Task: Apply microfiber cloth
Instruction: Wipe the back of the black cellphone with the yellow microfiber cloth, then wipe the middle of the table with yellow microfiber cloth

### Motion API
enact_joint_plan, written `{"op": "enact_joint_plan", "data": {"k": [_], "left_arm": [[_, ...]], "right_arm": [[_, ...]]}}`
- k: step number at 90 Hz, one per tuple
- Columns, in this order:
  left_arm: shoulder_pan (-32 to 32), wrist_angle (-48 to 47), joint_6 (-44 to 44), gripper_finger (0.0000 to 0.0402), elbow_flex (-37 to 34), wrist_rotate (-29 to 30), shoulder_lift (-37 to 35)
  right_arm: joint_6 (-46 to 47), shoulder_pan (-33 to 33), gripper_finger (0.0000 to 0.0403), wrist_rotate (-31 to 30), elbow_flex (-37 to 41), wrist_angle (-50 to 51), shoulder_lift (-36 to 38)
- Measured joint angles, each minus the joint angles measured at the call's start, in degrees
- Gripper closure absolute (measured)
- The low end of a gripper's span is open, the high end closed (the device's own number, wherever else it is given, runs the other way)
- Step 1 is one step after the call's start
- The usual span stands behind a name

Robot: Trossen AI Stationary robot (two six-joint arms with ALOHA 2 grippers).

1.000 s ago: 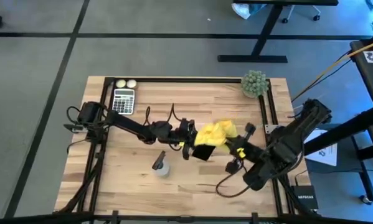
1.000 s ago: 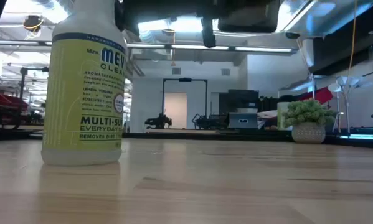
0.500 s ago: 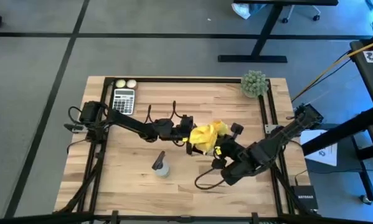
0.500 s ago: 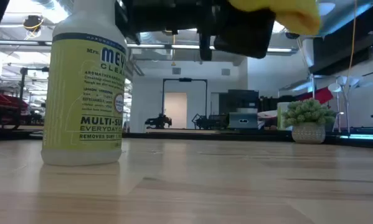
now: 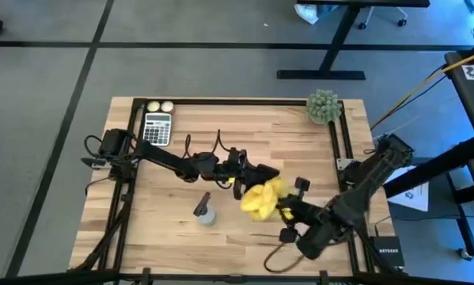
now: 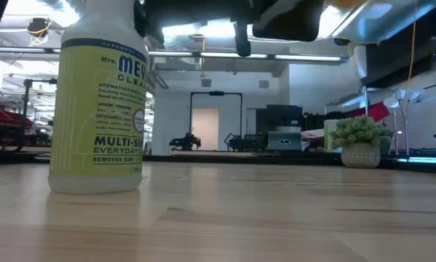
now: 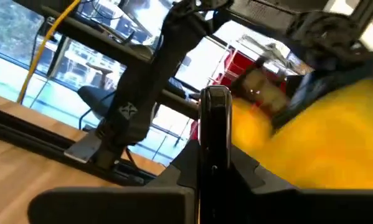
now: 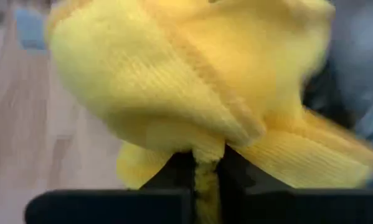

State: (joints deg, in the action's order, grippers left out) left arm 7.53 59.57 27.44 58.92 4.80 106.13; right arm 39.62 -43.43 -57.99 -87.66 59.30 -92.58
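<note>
over the middle of the wooden table [image 5: 284,131], both arms meet above the boards. the right gripper [image 5: 278,204] is clamped on the yellow cloth [image 5: 261,199] — in the right wrist view the cloth [image 8: 192,93] bunches up out of the closed fingers [image 8: 174,171] and fills most of the picture. the cloth hangs in the air, just right of the spray bottle [image 5: 204,210] and touching or just beside the phone [image 5: 262,171].

the left gripper [image 5: 248,172] grips the black phone, held on edge; in the left wrist view the phone [image 7: 215,134] stands upright between the fingers with the cloth [image 7: 323,143] right beside it, blurred.

surface: light wood planks with a dark metal frame around the edge. a calculator [image 5: 157,127] sits in the far left corner with two pale balls [image 5: 160,106] just beyond it, a small potted plant [image 5: 323,107] at the far right corner. cables trail off both arm bases.

low view: the bottle [image 6: 100,102] has a pale yellow label and stands upright on the wood, plant [image 6: 360,142] far off to the right. behind — an open workshop room with white walls, a lit doorway, ceiling lights, machines along the back. around the table the floor is grey carpet with dark lines; a black desk leg stands beyond the table.
</note>
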Motion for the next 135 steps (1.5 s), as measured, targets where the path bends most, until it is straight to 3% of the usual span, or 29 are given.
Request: {"op": "enact_joint_plan", "data": {"k": [24,47,54,67,86,101,113,135], "left_arm": [[-0.14,2.14,1.51,0.0386,-0.14,-0.23,0.22],[-0.1,3.07,1.77,0.0386,-0.08,-0.98,0.12],[0.04,2.36,1.77,0.0386,-0.04,-1.5,0.04],[-0.02,-3.72,0.44,0.0386,-0.04,0.61,0.05],[-0.04,-10.06,-1.38,0.0386,0.98,1.69,1.69],[0.9,-14.05,-2.45,0.0386,6.0,1.38,7.12],[0.97,-20.84,-4.76,0.0386,10.32,-0.75,10.22],[-1.56,-29.73,-9.97,0.0386,11.61,-0.72,0.4]], "right_arm": [[-2.71,6.88,0.0393,3.1,6.55,-9.27,-5.58],[-1.29,6.74,0.0393,21.96,9.03,-12.03,-12.95],[1.3,5.08,0.0393,24.49,8.82,-11.35,-12.18],[13.41,-1.17,0.0393,25.46,7.53,-0.06,-8.42],[43.62,-13.15,0.0393,21.46,7.48,20.2,-5.5],[61.34,-20.1,0.0393,16.78,8.49,26.69,-5.52],[63.99,-21.08,0.0393,11.45,12.1,19.8,-5.52],[37.96,-11.03,0.0393,14.39,25.54,-14.48,-5.59]]}}
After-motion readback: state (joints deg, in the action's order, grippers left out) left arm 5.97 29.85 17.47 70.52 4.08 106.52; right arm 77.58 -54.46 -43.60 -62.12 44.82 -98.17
